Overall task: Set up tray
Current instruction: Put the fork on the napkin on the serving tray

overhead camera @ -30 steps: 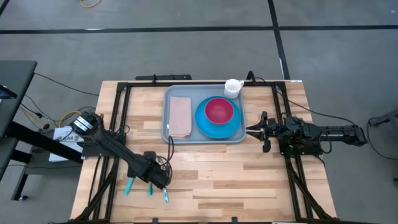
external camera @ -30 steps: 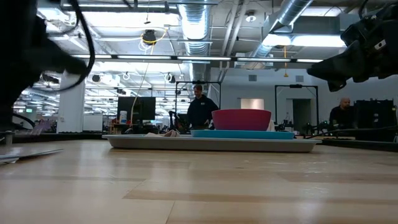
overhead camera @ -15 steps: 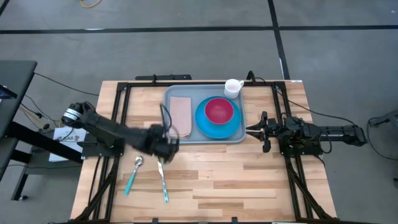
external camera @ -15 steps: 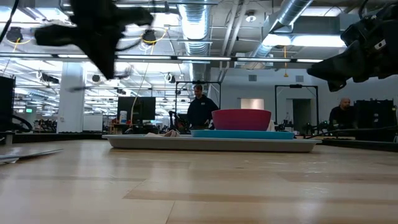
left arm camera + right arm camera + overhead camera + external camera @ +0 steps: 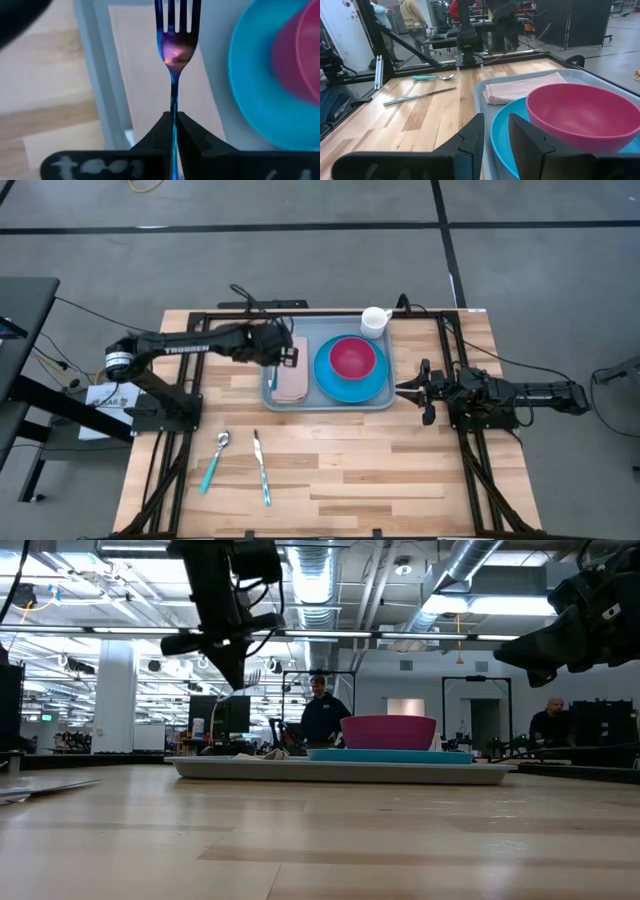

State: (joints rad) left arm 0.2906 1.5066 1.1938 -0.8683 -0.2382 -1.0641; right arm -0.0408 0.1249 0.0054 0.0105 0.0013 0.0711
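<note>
Tray [image 5: 276, 392] is sitting at the far middle of the counter [image 5: 400, 460], and your left gripper [image 5: 290, 353] is hovering right above its left side, over the folded napkin [image 5: 290, 370]. You're holding a fork [image 5: 175, 47] pinched tight between those fingers, tines pointing away from the wrist, its length running along the napkin's long axis. Plate [image 5: 350, 375] and bowl [image 5: 352, 358] are lying just beside, toward your right gripper [image 5: 412, 389], whose fingers are narrowly parted, holding nothing, waiting just off the tray's right edge.
</note>
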